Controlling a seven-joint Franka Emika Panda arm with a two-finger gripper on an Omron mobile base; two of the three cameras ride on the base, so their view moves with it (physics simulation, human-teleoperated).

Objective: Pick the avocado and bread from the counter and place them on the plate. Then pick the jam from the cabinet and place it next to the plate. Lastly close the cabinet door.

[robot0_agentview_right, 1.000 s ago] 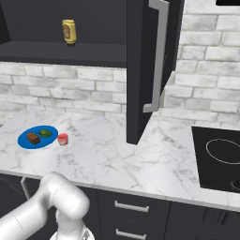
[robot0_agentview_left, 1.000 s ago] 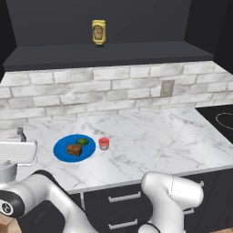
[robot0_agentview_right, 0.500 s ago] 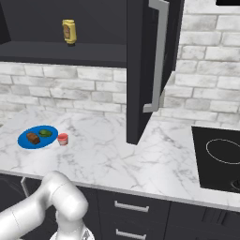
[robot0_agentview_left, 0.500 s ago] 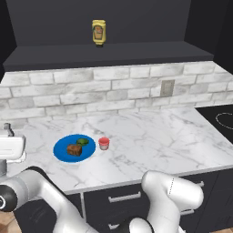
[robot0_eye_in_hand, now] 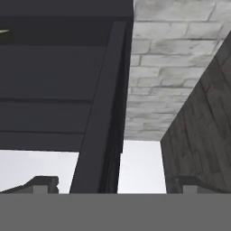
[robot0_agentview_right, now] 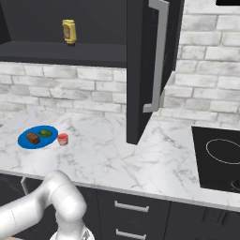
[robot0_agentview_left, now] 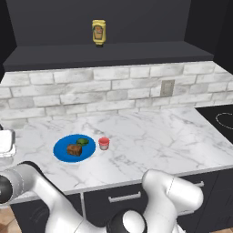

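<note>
Food on the plate (robot0_agentview_left: 61,150), jam (robot0_agentview_left: 104,143) just beside it on the bench (robot0_agentview_left: 150,141); only the cabinet door (robot0_agentview_right: 140,70) is left. My fingers (robot0_eye_in_hand: 115,185) are spread wide, holding nothing. Door edge runs lengthwise dead ahead between them, standing open.

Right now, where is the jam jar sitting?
The jam jar stands on the marble counter just right of the blue plate, apart from it; in the right base view it is far left, well away from the open cabinet door.
</note>
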